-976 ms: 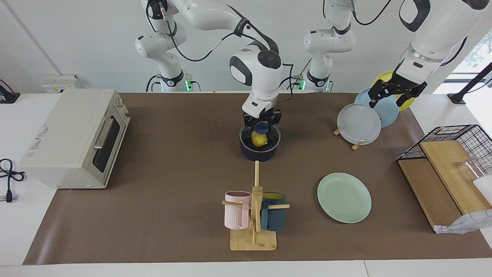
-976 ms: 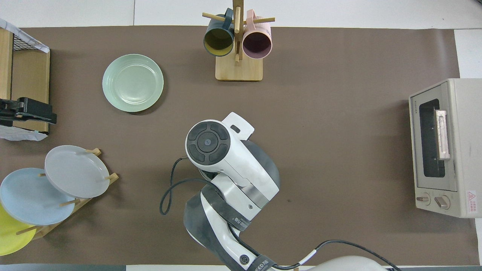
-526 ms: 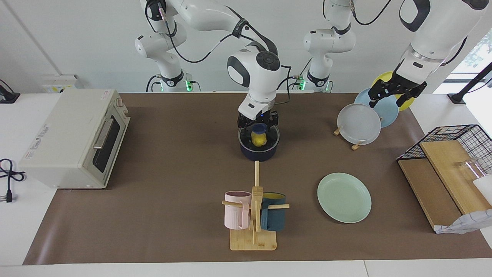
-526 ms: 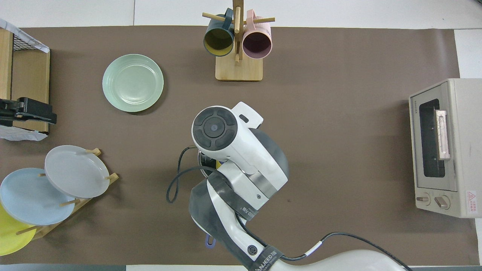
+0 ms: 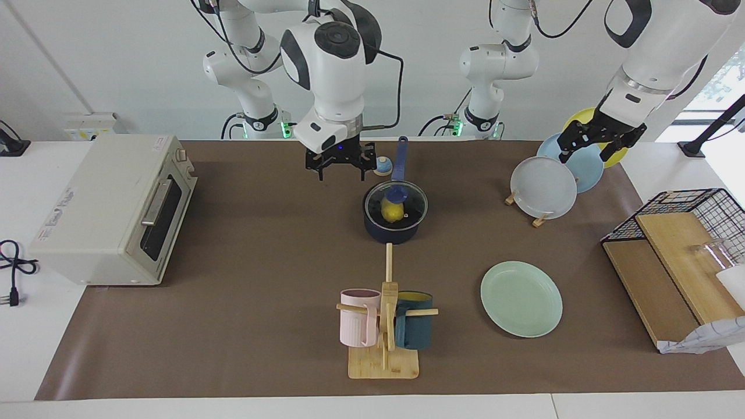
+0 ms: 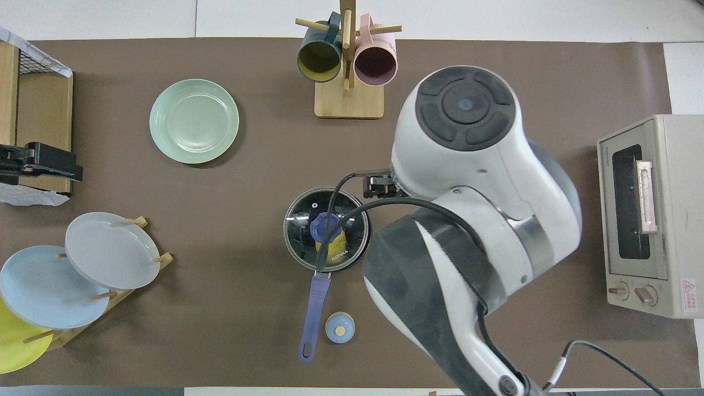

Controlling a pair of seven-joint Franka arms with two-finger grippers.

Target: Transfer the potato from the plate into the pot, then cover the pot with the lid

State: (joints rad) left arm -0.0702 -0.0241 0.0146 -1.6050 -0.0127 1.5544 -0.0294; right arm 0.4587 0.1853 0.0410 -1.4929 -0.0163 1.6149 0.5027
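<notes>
My right gripper [image 5: 340, 164] hangs in the air with its fingers spread wide, holding nothing. Below it and toward my left arm's end sits the pot [image 5: 393, 227], the glass lid [image 5: 396, 201] seated on its rim and the potato [image 5: 393, 212] showing yellow through it. The mint plate [image 5: 521, 298] lies bare, well apart from that gripper. My left gripper [image 5: 588, 150] waits spread and unladen near the rack of plates [image 5: 542, 187].
</notes>
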